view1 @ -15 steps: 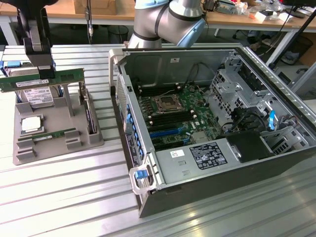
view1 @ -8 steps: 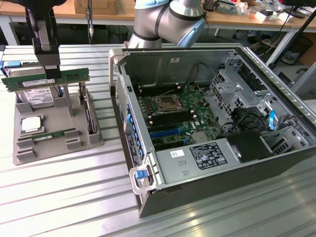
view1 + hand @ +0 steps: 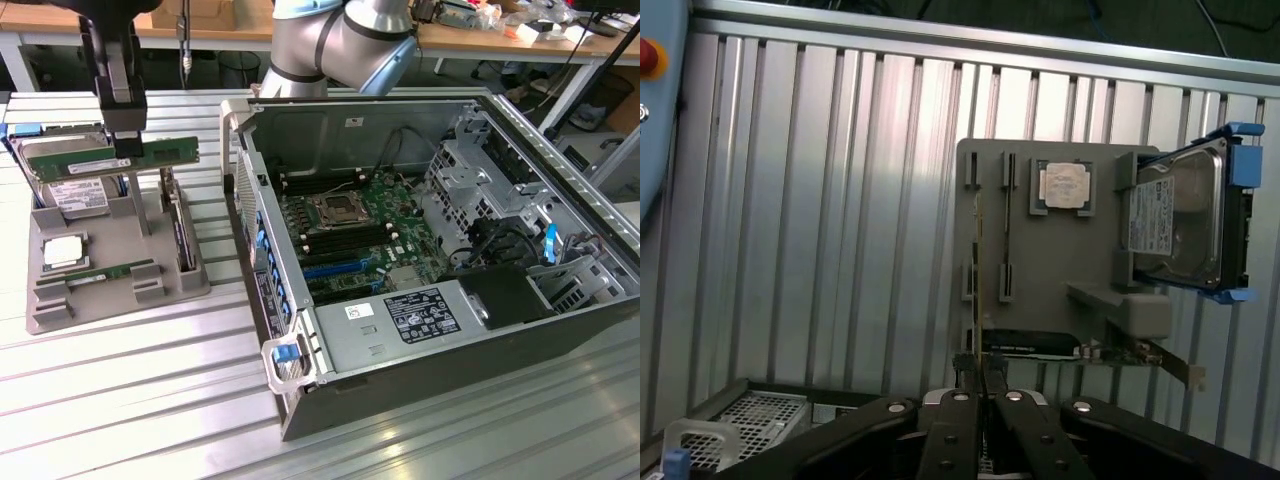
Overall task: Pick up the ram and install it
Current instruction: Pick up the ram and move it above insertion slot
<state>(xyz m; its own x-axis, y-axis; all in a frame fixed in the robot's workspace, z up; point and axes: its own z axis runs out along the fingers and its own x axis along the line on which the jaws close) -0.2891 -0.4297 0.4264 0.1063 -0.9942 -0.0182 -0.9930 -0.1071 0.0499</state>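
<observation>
Ram (image 3: 170, 151), midsection hidden behind the clamped hand (image 3: 127, 148)

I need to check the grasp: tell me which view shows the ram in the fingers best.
The exterior view: the ram shows its broad green face, held over the grey tray, pinched by the gripper. The wrist view shows it edge-on, a thin line running out from between the fingers.

Above the grey holder (image 3: 110, 285) the claw (image 3: 126, 148), gripping the ram (image 3: 95, 160), hangs in free air; bare worktop (image 3: 150, 380) separates the holder from the open case (image 3: 420, 385), whose raised side wall (image 3: 262, 235) bars a level approach, leaving the motherboard (image 3: 360, 225) reachable from above, with the drive cage (image 3: 470, 180) crowding its far side.
</observation>
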